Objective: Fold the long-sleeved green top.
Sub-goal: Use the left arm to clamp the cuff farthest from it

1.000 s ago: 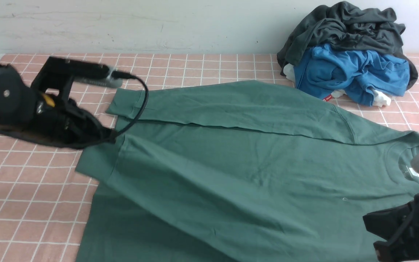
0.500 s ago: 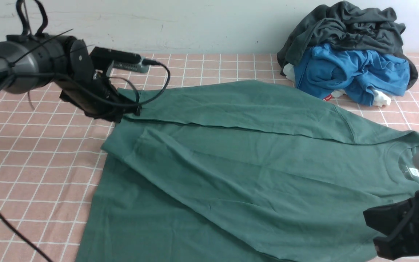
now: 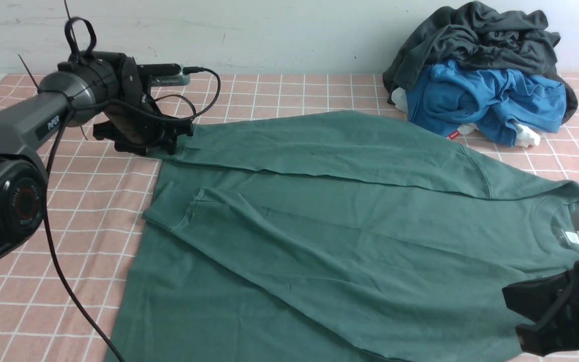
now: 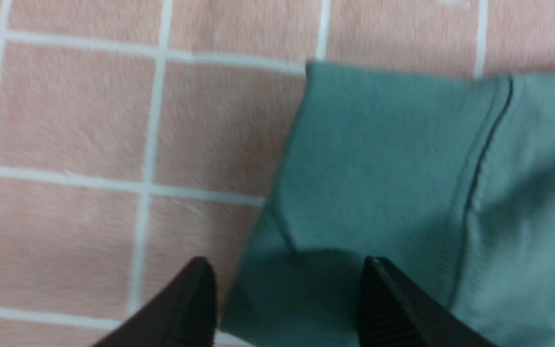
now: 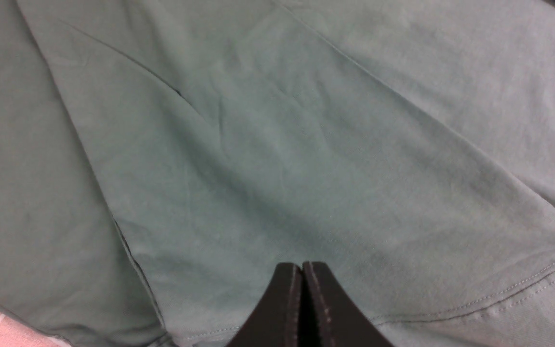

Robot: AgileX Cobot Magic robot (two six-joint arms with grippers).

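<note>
The left arm (image 3: pixel 23 128) stretches into the front view's upper left with the left claw (image 4: pixel 287 289) spread apart, while the right claw (image 5: pixel 301 277), at lower right, is pressed together.

I see soft, even light and faint shadows in the sharp front view. My left wrist view is blurred, smearing the green top (image 4: pixel 378 168) and the tablecloth (image 4: pixel 65 111) grid. My right wrist view looks dimmer but clear.
</note>
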